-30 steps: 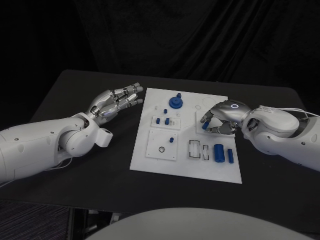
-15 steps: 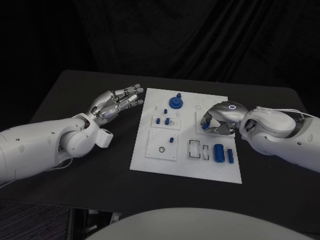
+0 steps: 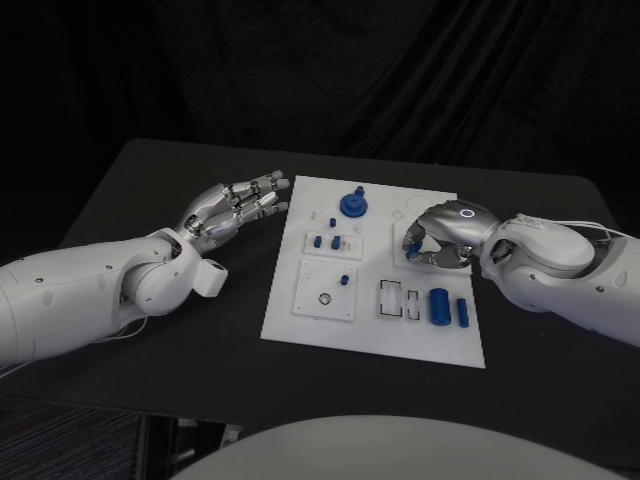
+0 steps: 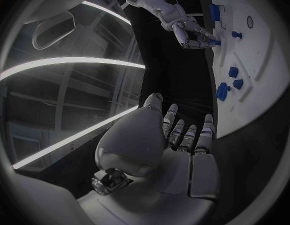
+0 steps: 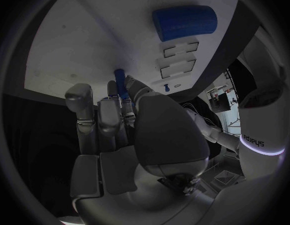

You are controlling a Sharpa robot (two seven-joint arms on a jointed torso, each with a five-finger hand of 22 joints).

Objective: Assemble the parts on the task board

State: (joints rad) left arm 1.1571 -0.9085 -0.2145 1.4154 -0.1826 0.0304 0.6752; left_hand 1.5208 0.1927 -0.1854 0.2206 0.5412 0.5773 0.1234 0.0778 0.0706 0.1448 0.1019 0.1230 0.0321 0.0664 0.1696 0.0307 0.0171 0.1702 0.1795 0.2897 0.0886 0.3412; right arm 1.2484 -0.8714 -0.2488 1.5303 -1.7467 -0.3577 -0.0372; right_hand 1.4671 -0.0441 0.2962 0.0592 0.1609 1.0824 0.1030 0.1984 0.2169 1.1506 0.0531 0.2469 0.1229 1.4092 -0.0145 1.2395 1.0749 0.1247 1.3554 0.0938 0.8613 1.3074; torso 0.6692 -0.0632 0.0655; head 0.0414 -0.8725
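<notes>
The silver left hand (image 3: 235,207) hovers just off the left edge of the flat white task board (image 3: 303,322), fingers spread, holding nothing. Over the board's right half, the silver right hand (image 3: 438,238) pinches a small blue peg (image 5: 120,78) above the board's surface.

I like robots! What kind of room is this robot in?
Probably a robot test lab. A white task board with small blue parts lies on a black table, black curtains hang behind, and two robot hands work there.
</notes>
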